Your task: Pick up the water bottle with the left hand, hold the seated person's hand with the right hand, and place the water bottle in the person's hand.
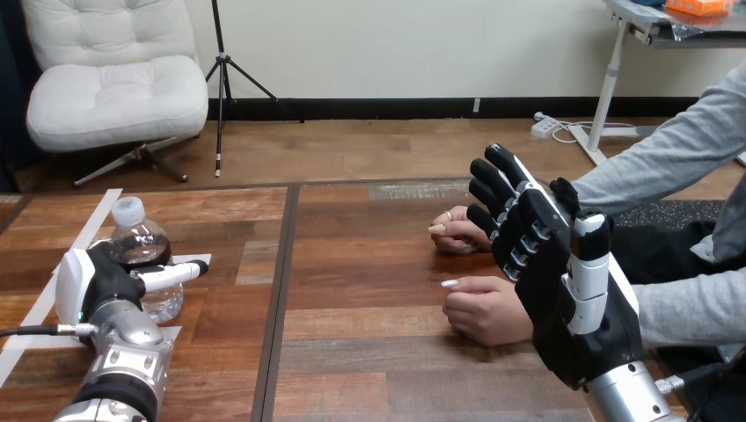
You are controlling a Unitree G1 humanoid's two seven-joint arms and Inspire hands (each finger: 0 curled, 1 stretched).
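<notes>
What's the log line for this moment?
left hand: thumb round water bottle, upright on table | right hand: open, raised beside person's hands, no hold seen | handover: not yet

Soft, even and fairly bright light falls from above, leaving a pale sheen on parts of the brown, plank-patterned wooden table [369,264]. Only faint, soft-edged shadows lie on it under the person's nearer hand [484,308] and the person's farther hand [457,233]. Small highlights glint on the clear plastic water bottle [141,239] and on the glossy white shells of the black right hand [572,299].
</notes>
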